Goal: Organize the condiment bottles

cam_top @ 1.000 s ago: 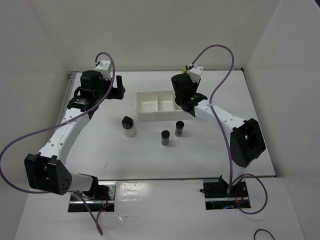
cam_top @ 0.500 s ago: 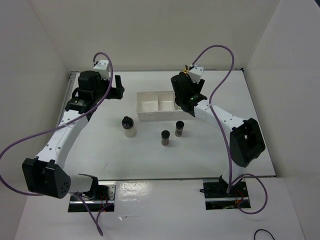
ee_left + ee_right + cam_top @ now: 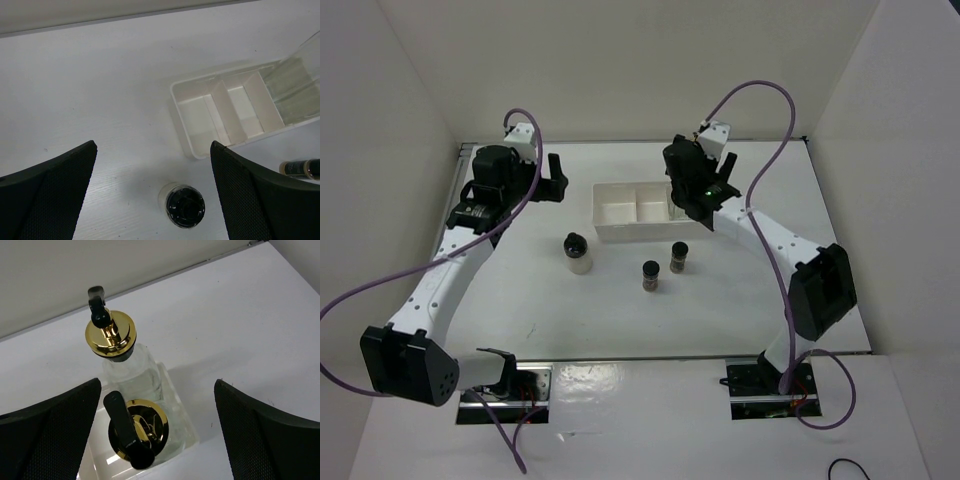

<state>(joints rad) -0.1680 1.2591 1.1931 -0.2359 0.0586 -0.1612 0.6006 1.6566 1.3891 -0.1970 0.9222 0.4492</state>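
Two tall clear glass bottles with gold spouts stand together in the right compartment of the white tray [image 3: 186,415]: the far bottle [image 3: 112,337] and the near bottle [image 3: 145,432]. My right gripper [image 3: 157,390] hangs open just above them, touching neither. In the top view the right gripper [image 3: 692,185] covers that end of the tray [image 3: 620,210]. The whitish black-capped jar [image 3: 578,250] and two small dark jars [image 3: 651,275] [image 3: 679,257] stand on the table in front of the tray. My left gripper [image 3: 152,150] is open and empty, above and behind the whitish jar [image 3: 185,206].
The tray's left and middle compartments [image 3: 227,107] hold nothing. White walls close in the table at the back and both sides. Purple cables loop over each arm.
My right gripper has opened from shut, letting go of the near glass bottle in the tray, and lifted slightly. The left arm has drifted a little to the front and left.
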